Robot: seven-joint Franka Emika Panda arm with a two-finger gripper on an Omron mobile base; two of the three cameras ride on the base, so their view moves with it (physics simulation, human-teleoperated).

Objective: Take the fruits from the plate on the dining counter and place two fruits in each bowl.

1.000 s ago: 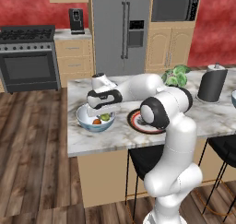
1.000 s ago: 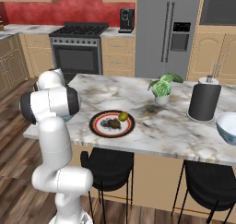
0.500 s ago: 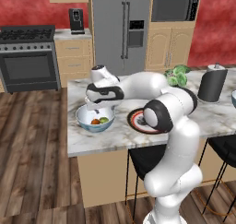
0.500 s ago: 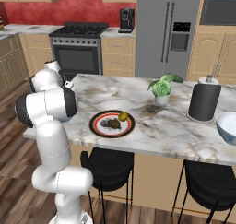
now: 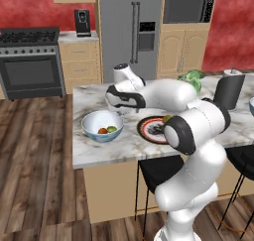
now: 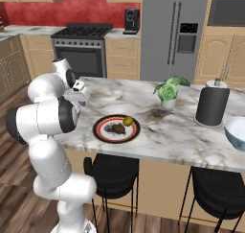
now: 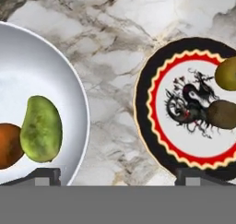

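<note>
On the dining counter (image 5: pixel 109 148) a bowl (image 5: pixel 89 123) holds an orange fruit (image 5: pixel 101 131) and a green fruit (image 5: pixel 112 129). In the hand view they lie side by side, the green fruit (image 7: pixel 40 128) right of the orange fruit (image 7: pixel 8 145), inside the bowl (image 7: pixel 69 75). The plate (image 7: pixel 144 103) carries a yellow-green fruit (image 7: pixel 227 73) and a dark brown fruit (image 7: pixel 222 114); from the right base these are the plate (image 6: pixel 103 131), yellow-green fruit (image 6: pixel 128 121) and brown fruit (image 6: pixel 116 128). My gripper (image 7: pixel 120 177) hangs open and empty above the gap between bowl and plate. A second bowl (image 6: pixel 238 131) stands far right.
A dark cylinder (image 6: pixel 212 104) on a white base and a small potted plant (image 6: pixel 168 89) stand behind the plate on the marble. Black stools (image 6: pixel 112 169) sit under the counter's near edge. The stove (image 5: pixel 32 61) and fridge (image 5: pixel 131 31) line the back wall.
The gripper has opened and let go of the green fruit, which now lies in the bowl beside the orange one. The hand has risen and shifted toward the plate.
</note>
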